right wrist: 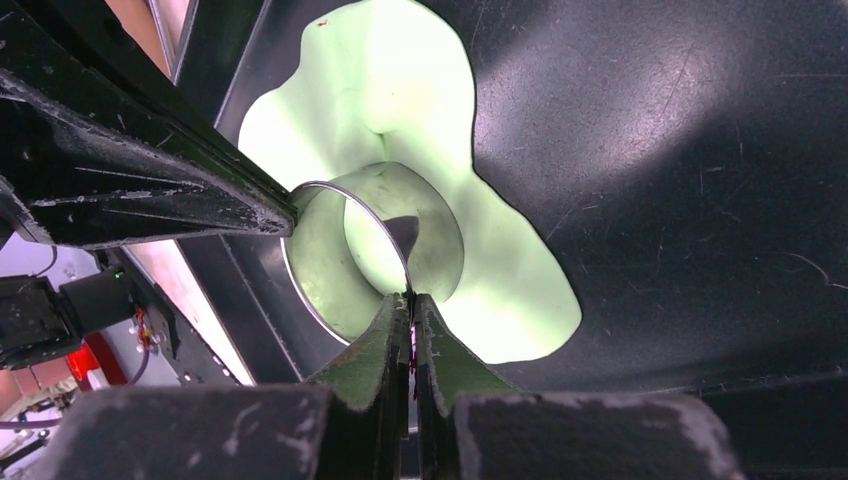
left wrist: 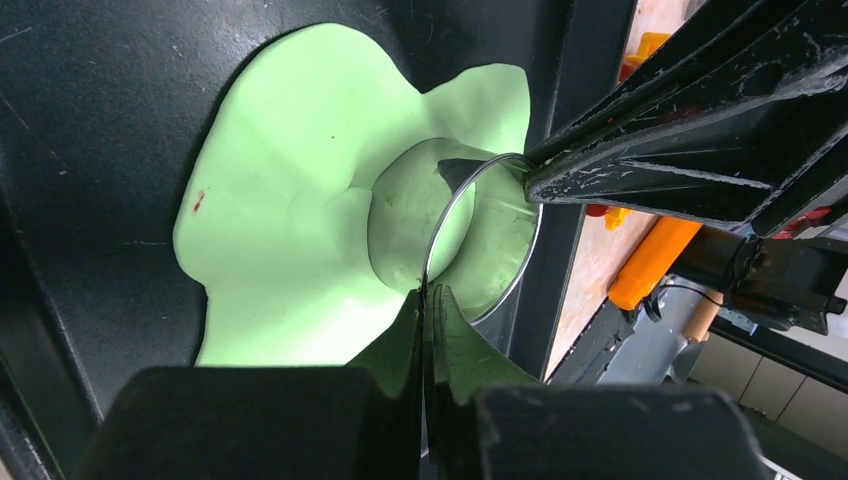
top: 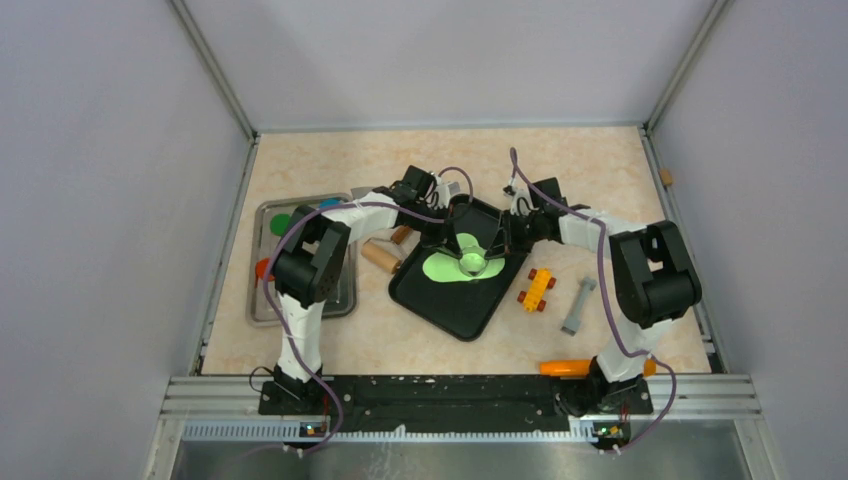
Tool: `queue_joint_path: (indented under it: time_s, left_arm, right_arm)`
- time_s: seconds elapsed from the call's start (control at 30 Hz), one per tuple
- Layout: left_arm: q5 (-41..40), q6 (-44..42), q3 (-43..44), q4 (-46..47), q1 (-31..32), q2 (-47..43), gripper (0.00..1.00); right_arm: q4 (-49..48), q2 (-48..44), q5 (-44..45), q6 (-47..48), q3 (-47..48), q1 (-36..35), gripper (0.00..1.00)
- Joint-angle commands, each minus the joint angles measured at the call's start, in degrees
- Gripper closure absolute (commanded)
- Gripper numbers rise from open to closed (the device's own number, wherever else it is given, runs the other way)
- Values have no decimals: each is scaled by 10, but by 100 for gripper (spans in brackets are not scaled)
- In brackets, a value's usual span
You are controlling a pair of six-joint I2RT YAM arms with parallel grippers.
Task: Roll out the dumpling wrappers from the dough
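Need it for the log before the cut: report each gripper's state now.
Left gripper: jaws shut on the rim of the ring.
Right gripper: jaws shut on the opposite rim of the ring.

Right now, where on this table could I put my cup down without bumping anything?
Bare table: the far strip beyond the black tray, and the near strip between it and the arm bases. Crowded: the tray's middle, where the left gripper and right gripper pinch the ring cutter on the dough; also around the yellow block.
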State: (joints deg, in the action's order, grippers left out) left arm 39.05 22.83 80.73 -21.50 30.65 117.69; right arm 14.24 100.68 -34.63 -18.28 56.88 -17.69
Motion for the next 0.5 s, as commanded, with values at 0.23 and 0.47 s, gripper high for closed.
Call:
queue_joint_path:
  time_s: [0.23, 0.47]
  left_arm:
    - [-37, -18, -61, 21, 4, 32, 100]
    - [-50, -14, -111, 76, 5, 21, 100]
  right_arm:
    - [-4, 47, 54, 15, -47, 8, 100]
    - [3, 60, 66, 19, -48, 8, 100]
